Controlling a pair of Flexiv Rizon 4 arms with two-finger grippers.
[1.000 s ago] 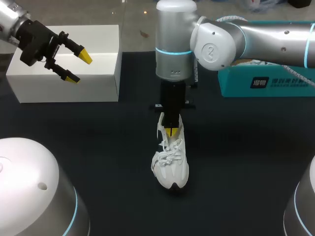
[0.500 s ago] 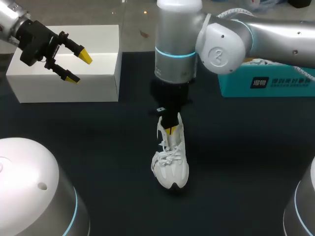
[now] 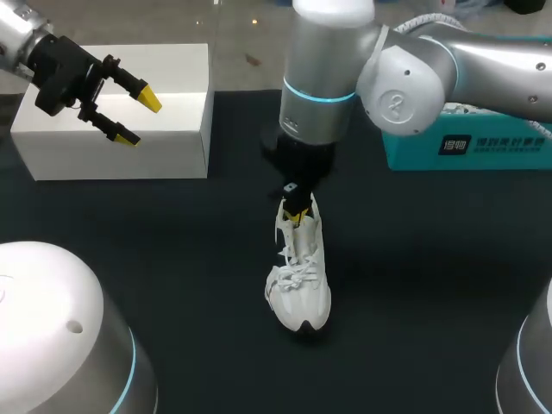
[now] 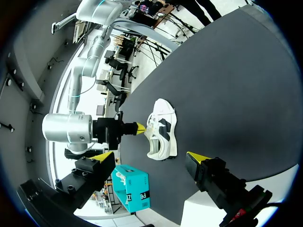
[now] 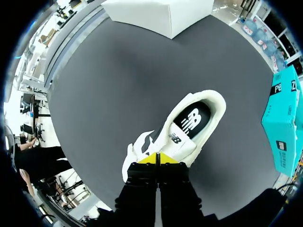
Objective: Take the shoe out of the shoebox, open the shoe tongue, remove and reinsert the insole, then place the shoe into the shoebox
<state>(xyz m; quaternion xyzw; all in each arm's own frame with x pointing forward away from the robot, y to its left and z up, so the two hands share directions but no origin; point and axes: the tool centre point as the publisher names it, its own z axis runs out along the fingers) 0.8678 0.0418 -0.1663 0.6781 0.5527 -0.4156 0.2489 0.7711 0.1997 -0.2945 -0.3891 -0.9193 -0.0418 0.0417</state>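
Note:
A white sneaker [image 3: 298,280] lies on the dark table, toe toward the front edge, its black insole [image 5: 191,118] showing. My right gripper [image 3: 296,216] comes down from above at the shoe's mouth, shut on the shoe tongue [image 5: 182,141], yellow tips pressed together [image 5: 158,158]. From the left wrist view it meets the sneaker [image 4: 163,135] at the tongue end. My left gripper [image 3: 138,118] hangs open and empty over the white shoebox [image 3: 112,129], far from the shoe. Its fingers [image 4: 196,158] spread wide.
A teal box [image 3: 466,142] stands at the back right, behind the right arm. The white shoebox [image 5: 161,12] sits at the back left. My arms' rounded white bases [image 3: 52,328] fill the front corners. Dark table [image 3: 172,233] lies around the shoe.
The right arm swung and tilted, and its shut fingertips rose a little, drawing the tongue with them. Left arm and shoe stayed put.

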